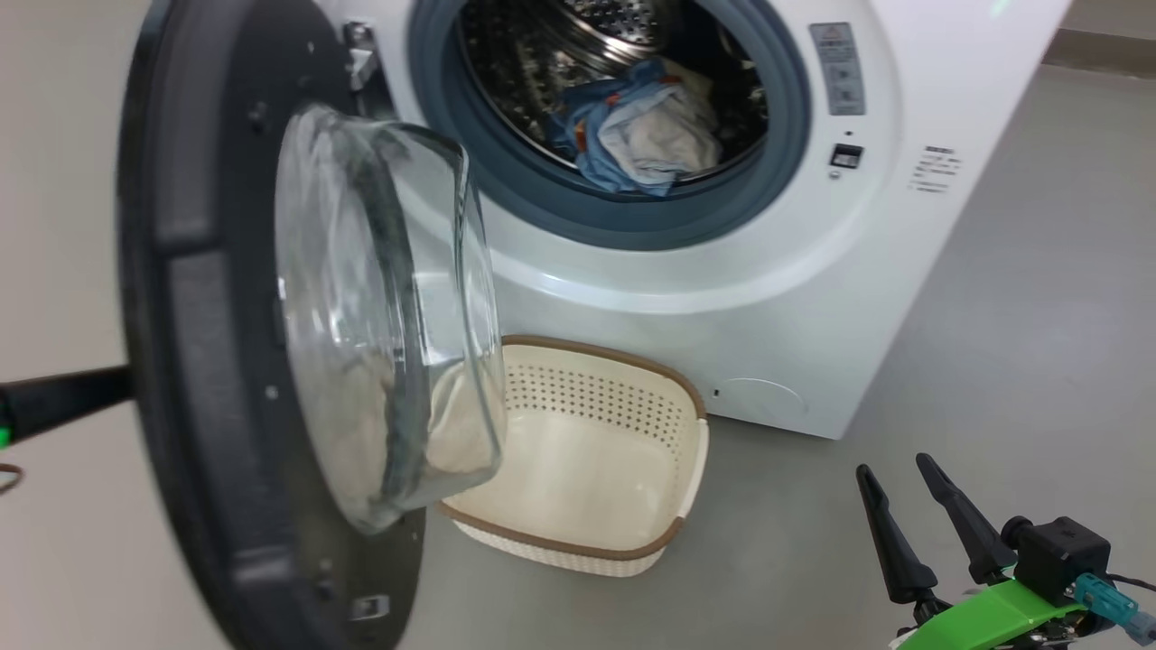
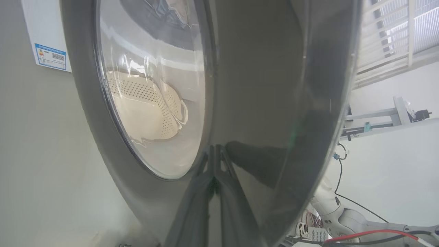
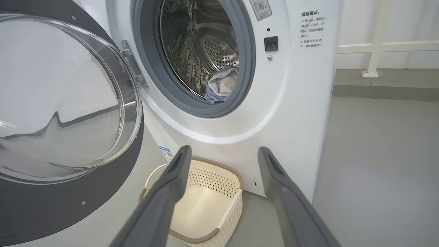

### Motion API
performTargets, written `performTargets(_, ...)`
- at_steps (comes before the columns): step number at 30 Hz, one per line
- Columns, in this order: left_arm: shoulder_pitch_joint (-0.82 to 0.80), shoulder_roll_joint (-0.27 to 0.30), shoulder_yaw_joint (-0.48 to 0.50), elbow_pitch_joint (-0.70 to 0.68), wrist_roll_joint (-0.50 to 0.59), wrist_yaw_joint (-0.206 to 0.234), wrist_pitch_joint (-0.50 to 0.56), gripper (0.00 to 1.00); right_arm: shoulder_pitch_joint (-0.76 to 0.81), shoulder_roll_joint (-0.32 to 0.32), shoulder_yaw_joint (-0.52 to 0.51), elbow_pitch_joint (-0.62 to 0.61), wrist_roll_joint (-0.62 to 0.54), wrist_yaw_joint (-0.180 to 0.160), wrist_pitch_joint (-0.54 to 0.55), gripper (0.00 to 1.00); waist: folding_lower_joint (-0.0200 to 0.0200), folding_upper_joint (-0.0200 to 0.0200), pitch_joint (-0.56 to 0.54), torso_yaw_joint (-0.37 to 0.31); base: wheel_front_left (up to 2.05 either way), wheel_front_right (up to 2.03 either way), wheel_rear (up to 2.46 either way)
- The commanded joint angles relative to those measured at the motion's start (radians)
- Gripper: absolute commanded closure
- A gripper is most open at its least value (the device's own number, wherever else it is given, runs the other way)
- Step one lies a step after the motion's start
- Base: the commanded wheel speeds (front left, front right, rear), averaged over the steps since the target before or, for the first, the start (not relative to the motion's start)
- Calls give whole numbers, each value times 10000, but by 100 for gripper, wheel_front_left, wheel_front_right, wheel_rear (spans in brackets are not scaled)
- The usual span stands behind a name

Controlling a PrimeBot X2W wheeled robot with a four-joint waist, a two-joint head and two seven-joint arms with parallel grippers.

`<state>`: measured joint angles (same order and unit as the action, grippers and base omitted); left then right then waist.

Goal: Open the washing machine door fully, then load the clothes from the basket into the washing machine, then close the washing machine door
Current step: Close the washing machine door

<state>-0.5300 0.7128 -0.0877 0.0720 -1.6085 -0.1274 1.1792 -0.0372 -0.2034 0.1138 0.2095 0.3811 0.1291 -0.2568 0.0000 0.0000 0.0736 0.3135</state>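
Note:
The washing machine [image 1: 813,298] stands with its door [image 1: 190,298] swung out to the left, glass bowl facing the drum. The clothes [image 1: 632,126], light blue and cream-white, lie inside the steel drum; the right wrist view has them as clothes [image 3: 221,85]. The basket [image 1: 587,397] sits on the floor below the opening with nothing in it. My left gripper [image 2: 215,148] is shut, its tips against the door's glossy outer face [image 2: 260,85]; its dark fingers [image 1: 72,399] come in behind the door. My right gripper [image 1: 903,478] is open and holds nothing, low at the right, aimed at the machine's front.
Grey floor [image 1: 1039,343] stretches to the right of the machine. A white railing [image 3: 377,51] lines the wall behind it. The open door blocks the left side of the machine's front. Cables and white robot parts [image 2: 349,219] lie beyond the door's edge.

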Motion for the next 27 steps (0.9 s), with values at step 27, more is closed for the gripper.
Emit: performTargets(27,-1946,-1597,-671,-91,1508,-33,-2211,100,-99,606,-108,-509,-12,16,-49,0,0,0,238,-3604,0,0,0)
